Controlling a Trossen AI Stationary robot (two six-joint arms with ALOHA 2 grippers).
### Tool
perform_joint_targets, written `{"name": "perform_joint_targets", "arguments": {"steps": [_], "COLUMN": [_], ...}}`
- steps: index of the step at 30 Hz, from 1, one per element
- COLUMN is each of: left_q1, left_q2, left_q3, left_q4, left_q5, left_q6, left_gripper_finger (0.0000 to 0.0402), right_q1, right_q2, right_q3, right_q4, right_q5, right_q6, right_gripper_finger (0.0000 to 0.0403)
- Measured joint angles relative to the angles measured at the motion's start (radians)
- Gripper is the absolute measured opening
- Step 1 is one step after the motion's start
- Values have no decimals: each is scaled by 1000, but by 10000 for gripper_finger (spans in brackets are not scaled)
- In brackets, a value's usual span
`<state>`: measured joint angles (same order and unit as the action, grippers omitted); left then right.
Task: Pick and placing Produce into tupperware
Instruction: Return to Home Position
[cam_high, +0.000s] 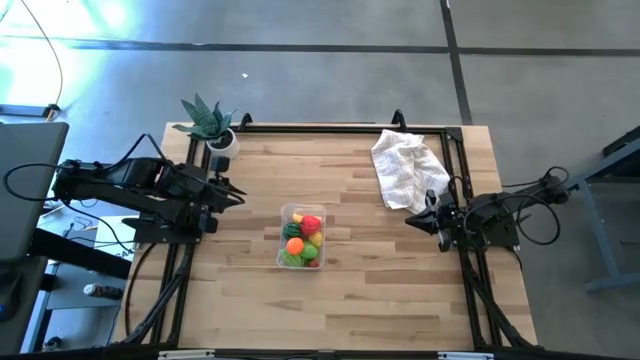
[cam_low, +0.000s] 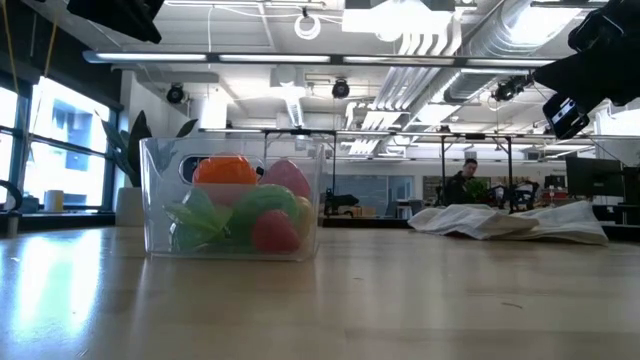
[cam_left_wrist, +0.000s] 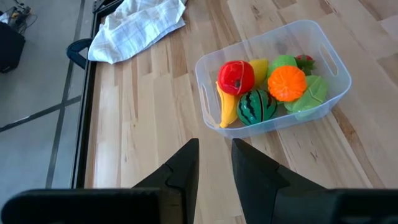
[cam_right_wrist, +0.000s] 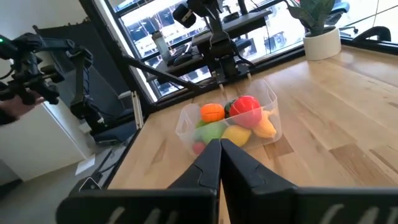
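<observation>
The clear tupperware (cam_high: 283, 240) stands on the wooden table's middle, seen close up in the left wrist view (cam_left_wrist: 267, 31). The produce lies inside it: a red piece (cam_left_wrist: 236, 76), an orange (cam_left_wrist: 286, 83), a banana (cam_left_wrist: 227, 109), a striped watermelon (cam_left_wrist: 256, 106), a lemon (cam_left_wrist: 258, 65) and a light green piece (cam_left_wrist: 311, 93). My left gripper (cam_high: 238, 192) hovers slightly open by the table's left edge, pointing slantwise down toward the tub. My right gripper (cam_high: 412, 218) is shut, held level near the right edge and facing the tub (cam_right_wrist: 230, 121). Neither touches anything.
A crumpled white cloth (cam_high: 408, 168) lies at the far right of the table. A potted green plant (cam_high: 210, 125) stands at the far left corner. A black rail (cam_high: 320, 126) runs along the far edge. Bare wood lies toward the near edge.
</observation>
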<state>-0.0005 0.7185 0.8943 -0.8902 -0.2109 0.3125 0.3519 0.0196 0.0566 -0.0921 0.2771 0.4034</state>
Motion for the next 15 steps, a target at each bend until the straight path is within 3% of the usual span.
{"name": "perform_joint_targets", "arguments": {"steps": [8,15], "left_q1": [0,0], "left_q2": [0,0], "left_q3": [0,0], "left_q4": [27,208], "left_q5": [0,-5], "left_q6": [0,4], "left_gripper_finger": [85,85], "right_q1": [0,0], "right_q2": [0,0], "right_q3": [0,0], "right_q4": [0,-1], "right_q5": [0,0], "right_q6": [-1,-1], "right_gripper_finger": [0,0]}}
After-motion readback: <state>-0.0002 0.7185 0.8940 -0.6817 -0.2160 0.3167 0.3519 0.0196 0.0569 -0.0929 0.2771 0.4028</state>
